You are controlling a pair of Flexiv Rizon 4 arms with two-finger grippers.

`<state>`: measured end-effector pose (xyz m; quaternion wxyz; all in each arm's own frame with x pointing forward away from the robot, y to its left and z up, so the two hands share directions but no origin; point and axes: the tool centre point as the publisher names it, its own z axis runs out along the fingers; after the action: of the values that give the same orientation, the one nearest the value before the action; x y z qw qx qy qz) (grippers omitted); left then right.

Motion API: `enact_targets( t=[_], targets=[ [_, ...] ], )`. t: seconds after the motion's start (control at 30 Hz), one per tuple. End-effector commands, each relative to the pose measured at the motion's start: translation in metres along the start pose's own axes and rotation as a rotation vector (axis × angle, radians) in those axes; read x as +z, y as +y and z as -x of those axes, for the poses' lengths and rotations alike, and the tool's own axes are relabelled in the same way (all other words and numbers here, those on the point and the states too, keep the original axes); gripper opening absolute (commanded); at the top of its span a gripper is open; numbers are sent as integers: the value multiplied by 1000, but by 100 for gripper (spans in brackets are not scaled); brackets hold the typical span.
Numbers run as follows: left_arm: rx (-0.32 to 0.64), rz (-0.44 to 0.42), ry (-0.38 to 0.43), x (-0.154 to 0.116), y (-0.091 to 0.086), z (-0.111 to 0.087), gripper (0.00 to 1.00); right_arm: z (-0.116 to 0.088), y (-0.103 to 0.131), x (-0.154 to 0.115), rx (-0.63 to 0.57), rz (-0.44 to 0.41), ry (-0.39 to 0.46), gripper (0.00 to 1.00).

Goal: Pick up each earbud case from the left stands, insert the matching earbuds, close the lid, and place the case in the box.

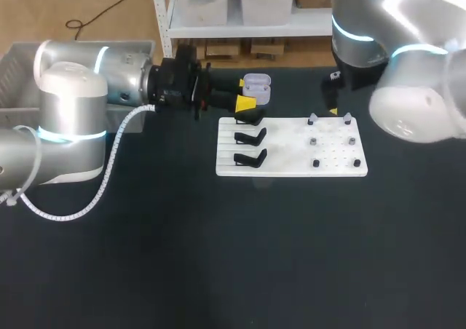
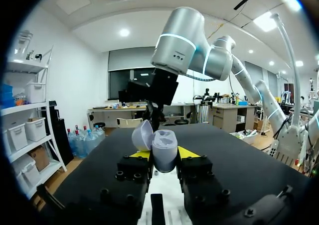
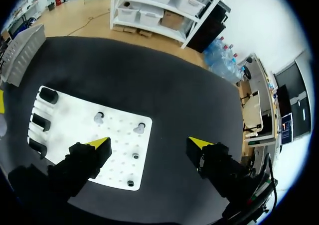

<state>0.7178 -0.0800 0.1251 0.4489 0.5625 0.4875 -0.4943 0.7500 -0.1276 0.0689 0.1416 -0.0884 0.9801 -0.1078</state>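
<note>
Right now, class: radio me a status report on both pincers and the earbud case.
Left pincer shut on earbud case, lid open, beside white board. Right pincer open, empty, above board. No obstruction seen.

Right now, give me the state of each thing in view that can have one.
earbud case: lid open, held clear of the stands.
left pincer: shut on the earbud case.
right pincer: open, holding nothing.
three black stands: empty.
</note>
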Motion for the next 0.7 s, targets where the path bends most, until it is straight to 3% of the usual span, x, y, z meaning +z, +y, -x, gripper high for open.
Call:
enact_targets(
  t=[0.03, 0.3, 0.43, 0.53, 0.7],
  targets=[
    [2, 3, -1, 0, -1, -1, 0, 9, 5, 13, 2, -1, 106, 100],
    [2, 3, -1, 0, -1, -1, 0, 7, 6, 22, 49, 19, 134, 98],
    [2, 3, -1, 0, -1, -1, 0, 6, 7, 24, 59, 27, 129, 77],
    [2, 3, -1, 0, -1, -1, 0, 4, 8, 28, 64, 31, 129, 53],
    [2, 3, -1, 0, -1, -1, 0, 1, 13, 32, 71, 43, 133, 47]
  ],
)
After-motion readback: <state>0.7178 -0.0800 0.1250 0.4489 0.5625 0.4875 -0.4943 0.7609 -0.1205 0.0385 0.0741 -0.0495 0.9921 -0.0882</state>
